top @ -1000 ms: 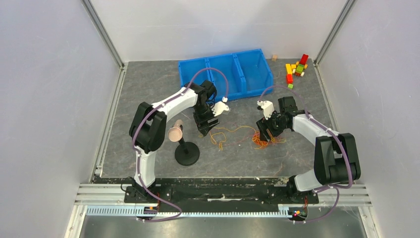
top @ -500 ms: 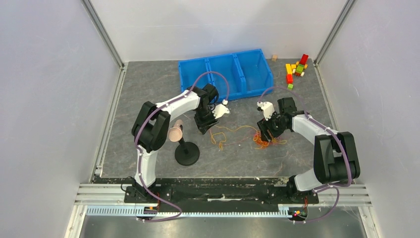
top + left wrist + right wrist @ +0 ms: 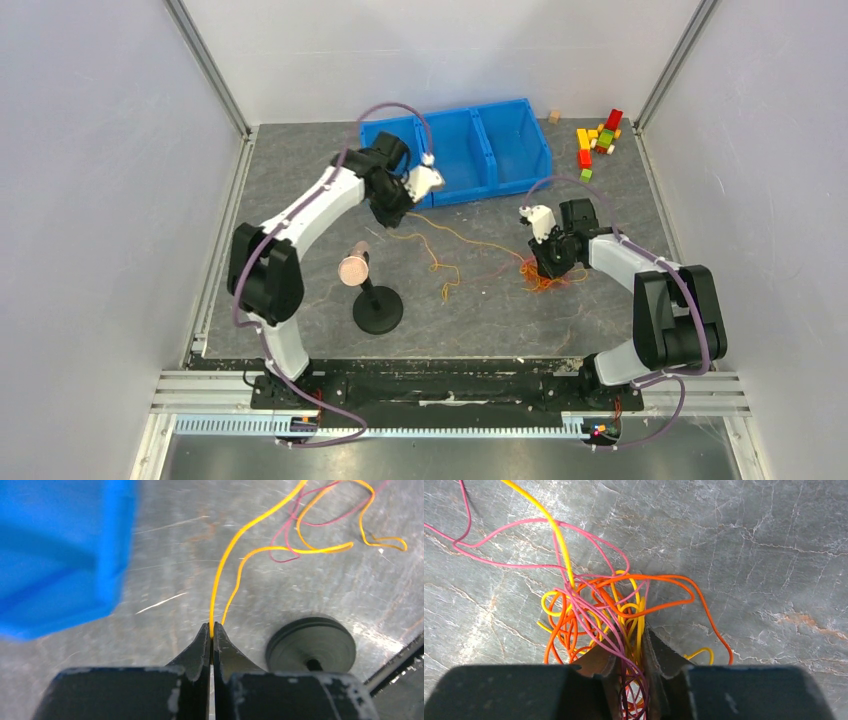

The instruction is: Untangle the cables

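Left pincer, clenched on a yellow cable, is now carried back beside the blue bin. The strand is thereby drawn out across the bench from the tangle, which is pinned in the clenched right pincer.

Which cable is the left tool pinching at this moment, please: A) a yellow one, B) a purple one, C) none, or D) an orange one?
A: the left wrist view shows the left tool shut on a yellow cable that runs out from its closed tips.
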Controlling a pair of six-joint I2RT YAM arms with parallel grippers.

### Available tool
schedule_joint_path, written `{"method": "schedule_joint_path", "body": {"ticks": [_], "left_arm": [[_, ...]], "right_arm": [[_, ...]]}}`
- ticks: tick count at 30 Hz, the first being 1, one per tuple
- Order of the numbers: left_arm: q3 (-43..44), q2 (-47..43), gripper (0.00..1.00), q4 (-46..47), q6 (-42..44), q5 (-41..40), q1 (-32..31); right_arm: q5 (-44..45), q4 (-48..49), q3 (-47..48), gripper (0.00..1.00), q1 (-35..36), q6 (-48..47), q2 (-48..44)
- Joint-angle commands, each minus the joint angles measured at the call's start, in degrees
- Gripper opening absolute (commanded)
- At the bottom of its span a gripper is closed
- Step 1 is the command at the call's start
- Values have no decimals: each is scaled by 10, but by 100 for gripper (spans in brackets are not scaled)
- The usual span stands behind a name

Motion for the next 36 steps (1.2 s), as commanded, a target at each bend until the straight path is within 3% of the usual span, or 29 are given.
{"method": "schedule_joint_path", "body": {"ticks": [1, 11, 15, 23, 28, 36], "left_arm": [[72, -62, 2, -4, -29, 14, 58], [265, -108, 2, 14, -104, 40, 146], [294, -131, 2, 49, -131, 34, 149], [426, -106, 2, 107, -213, -11, 198], [459, -104, 2, 152, -228, -15, 201], [506, -85, 2, 230, -223, -109, 225]], "right_arm": [[85, 2, -28, 16, -23, -28, 17], [94, 4, -28, 15, -58, -49, 41], [99, 9, -34, 3, -60, -59, 50], [111, 9, -40, 2, -112, -86, 68], [117, 13, -43, 0, -117, -95, 71], [141, 25, -62, 0, -143, -124, 66]]}}
